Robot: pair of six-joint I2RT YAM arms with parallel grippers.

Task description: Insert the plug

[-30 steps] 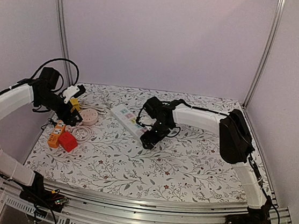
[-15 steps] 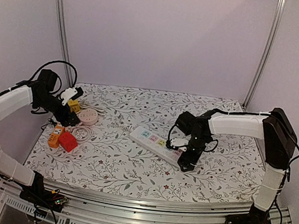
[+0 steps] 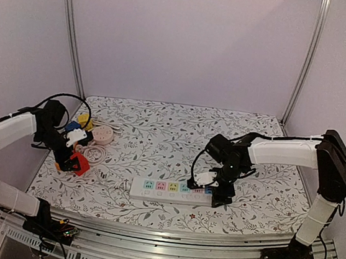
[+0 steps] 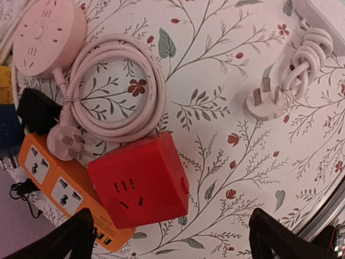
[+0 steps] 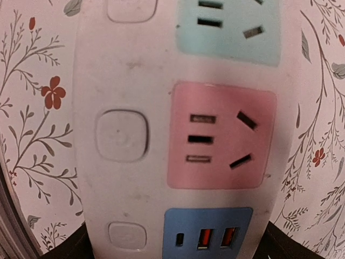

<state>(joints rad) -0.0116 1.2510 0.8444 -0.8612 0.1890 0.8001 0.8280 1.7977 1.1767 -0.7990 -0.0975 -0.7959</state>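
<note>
White power strip [image 3: 169,190] lies at the near edge of the table [image 3: 180,121], right hand [image 3: 218,196] clamped on its end. Left hand [image 4: 170,237], spread open, hovers above the red socket cube [image 4: 139,186]. Grasp the plug body squarely, prongs clear.

Your table [image 3: 160,128] has a pale top printed with leafy sprigs and small red flowers. Near its front edge a long white plastic power strip [image 3: 169,190] with pastel sockets lies flat, roughly parallel to that edge. On the left you have a red plastic cube socket [image 4: 139,186] touching an orange two-outlet strip [image 4: 51,183]. Behind them sits a round pink socket hub [image 4: 47,33] with its coiled pink cable [image 4: 116,89]. A white three-pin plug [image 4: 267,100] lies apart on a bundled cord. The yellow block [image 3: 84,118] beside the hub may be another adapter.
</note>
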